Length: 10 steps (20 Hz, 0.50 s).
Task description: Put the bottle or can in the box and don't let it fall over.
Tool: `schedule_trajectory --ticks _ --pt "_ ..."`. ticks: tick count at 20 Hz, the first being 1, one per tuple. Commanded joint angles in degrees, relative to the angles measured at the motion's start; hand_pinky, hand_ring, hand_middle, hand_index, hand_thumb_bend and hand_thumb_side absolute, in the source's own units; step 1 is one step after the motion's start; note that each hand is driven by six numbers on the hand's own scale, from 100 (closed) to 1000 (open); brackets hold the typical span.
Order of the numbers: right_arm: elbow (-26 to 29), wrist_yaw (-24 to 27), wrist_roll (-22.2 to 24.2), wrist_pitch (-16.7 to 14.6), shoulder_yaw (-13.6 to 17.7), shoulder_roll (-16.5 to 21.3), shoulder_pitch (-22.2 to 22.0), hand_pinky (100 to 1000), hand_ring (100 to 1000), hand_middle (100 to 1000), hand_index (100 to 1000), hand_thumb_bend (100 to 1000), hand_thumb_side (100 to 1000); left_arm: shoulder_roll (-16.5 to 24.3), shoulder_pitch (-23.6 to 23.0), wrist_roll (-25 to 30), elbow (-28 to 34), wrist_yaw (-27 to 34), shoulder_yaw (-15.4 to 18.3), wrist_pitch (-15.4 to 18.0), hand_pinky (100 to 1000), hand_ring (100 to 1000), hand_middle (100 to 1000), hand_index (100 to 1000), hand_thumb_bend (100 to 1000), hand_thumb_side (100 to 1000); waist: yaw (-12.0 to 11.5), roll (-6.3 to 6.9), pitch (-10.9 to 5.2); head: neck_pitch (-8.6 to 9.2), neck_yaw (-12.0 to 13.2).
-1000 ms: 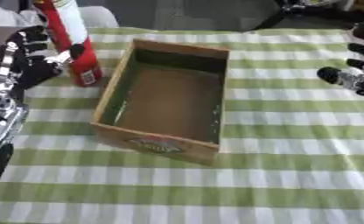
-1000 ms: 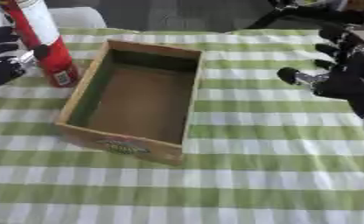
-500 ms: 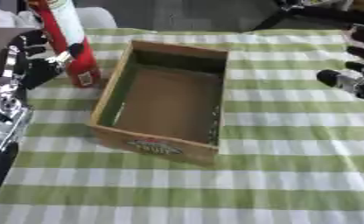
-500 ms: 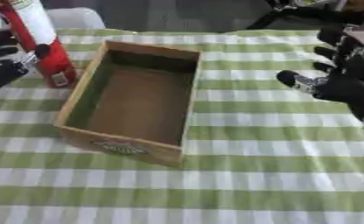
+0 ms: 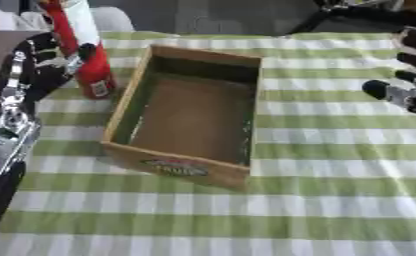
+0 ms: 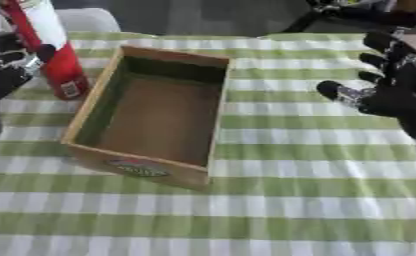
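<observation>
A red bottle [image 6: 50, 55] is seen upright on the checked counter [image 5: 334, 200], just left of an open wooden box [image 5: 190, 117], beside the left robot hand [image 5: 54, 60]. The right robot hand [image 6: 395, 92], fingers spread and touching nothing, is shown fully only in the right eye view.

The robot's left hand [image 5: 45, 65] was mostly black, chunky segmented fingers with silver bits showing at the joints. Its forearm [image 5: 6, 125] looked like bare silver metal with darker cutouts, pretty mechanical, going black lower down. The right hand [image 6: 391, 92] was the same deal: black rounded fingertips, a silvery-grey patch along the thumb, dark bulky palm. Couldn't make out any screws or markings.
</observation>
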<state>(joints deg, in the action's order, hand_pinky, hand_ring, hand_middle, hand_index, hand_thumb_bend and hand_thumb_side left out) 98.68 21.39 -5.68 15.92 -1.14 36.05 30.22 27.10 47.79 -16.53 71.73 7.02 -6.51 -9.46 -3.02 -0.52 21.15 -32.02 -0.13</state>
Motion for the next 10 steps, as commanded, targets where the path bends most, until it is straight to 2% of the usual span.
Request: schedule_trajectory --ticks 1,4,5,10 --pt "1.24 -0.31 0.15 0.0 0.24 1.15 0.84 954 1000 995 969 669 100 0.99 1.49 -0.23 0.63 -0.34 0.32 -0.04 868 862 780 853 851 472 0.14 0.0 -0.95 0.71 0.03" --pt "1.22 -0.3 0.19 0.0 0.23 1.16 0.87 954 1000 994 969 669 100 0.95 1.78 -0.58 0.57 -1.09 0.33 -0.44 869 862 780 852 841 461 0.15 -0.01 -0.92 0.7 0.05" --pt "1.2 -0.29 0.21 0.01 0.22 1.16 0.86 954 1000 994 968 670 100 1.0 1.87 -0.81 0.42 -1.52 0.34 -0.78 870 863 781 855 822 430 0.15 -0.01 -0.92 0.71 0.05" --pt "0.98 -0.15 0.33 0.06 0.18 1.11 0.93 954 1000 993 968 670 100 0.91 2.5 -3.22 -0.81 -4.6 0.53 -4.33 866 858 773 852 817 391 0.14 0.03 -0.91 0.75 0.11"
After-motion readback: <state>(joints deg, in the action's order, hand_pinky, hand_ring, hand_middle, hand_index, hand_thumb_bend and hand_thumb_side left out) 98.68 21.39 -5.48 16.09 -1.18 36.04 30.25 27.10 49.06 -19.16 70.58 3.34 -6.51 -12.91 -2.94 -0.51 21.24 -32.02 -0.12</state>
